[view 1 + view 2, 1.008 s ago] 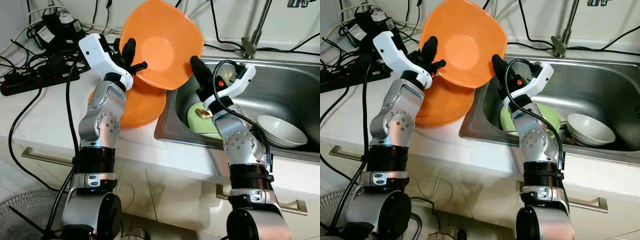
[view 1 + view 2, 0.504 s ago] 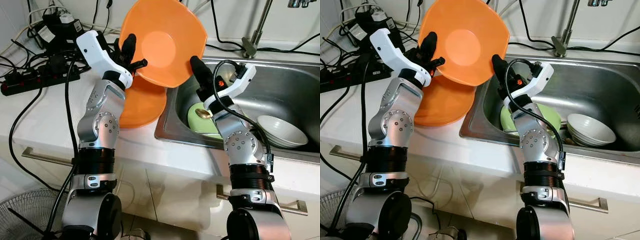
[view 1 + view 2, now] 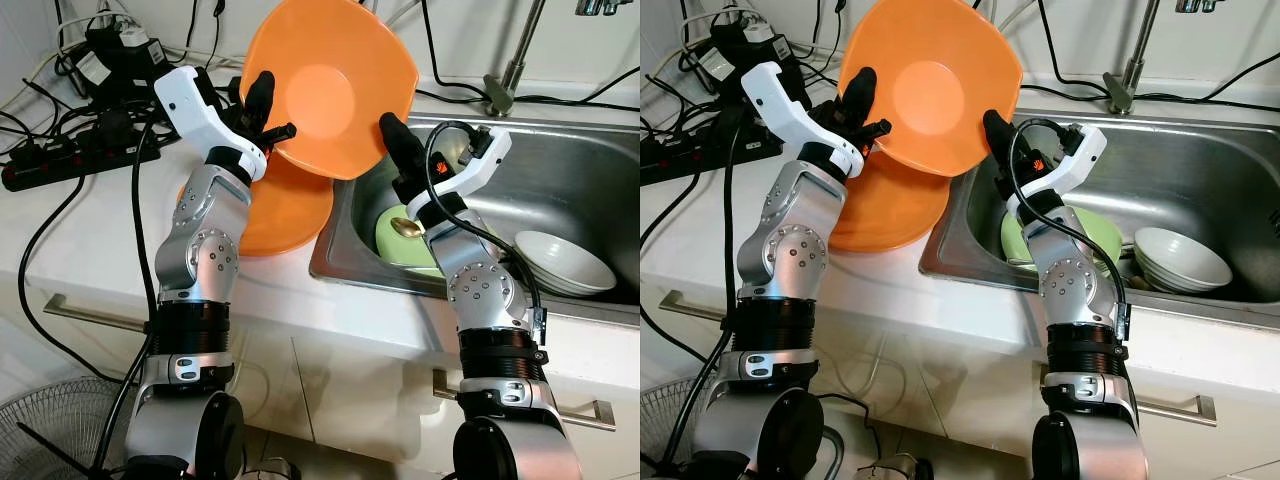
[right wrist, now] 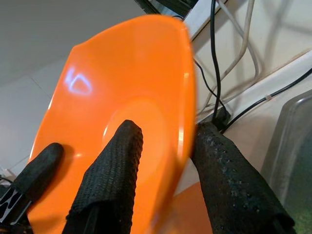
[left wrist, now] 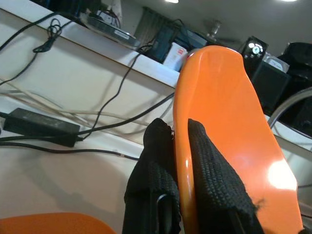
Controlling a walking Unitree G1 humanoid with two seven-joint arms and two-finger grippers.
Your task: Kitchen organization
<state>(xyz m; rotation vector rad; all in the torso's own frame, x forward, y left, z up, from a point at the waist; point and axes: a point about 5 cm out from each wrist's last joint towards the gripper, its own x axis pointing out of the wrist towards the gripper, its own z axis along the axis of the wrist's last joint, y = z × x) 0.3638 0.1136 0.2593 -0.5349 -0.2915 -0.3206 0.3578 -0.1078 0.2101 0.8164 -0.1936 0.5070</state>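
A large orange bowl [image 3: 330, 90] is held tilted in the air above the seam between counter and sink. My left gripper [image 3: 268, 125] is shut on its left rim; in the left wrist view the fingers [image 5: 156, 161] pinch the rim of the bowl [image 5: 229, 122]. My right gripper [image 3: 392, 140] is open at the bowl's lower right rim. In the right wrist view one finger [image 4: 117, 175] lies inside the bowl [image 4: 122, 83] and the other stands outside, with a gap to the rim. A second orange bowl [image 3: 290, 205] rests on the counter below.
The steel sink [image 3: 330, 265] holds a green bowl [image 3: 400, 250] with a spoon and a white bowl [image 3: 560, 260]. The faucet [image 3: 510, 70] rises behind it. Power strips and cables [image 3: 70, 160] crowd the back left of the counter. A fan [image 3: 50, 430] stands on the floor at left.
The held orange bowl has shifted slightly up and to the right with my left gripper. The right arm has barely moved.
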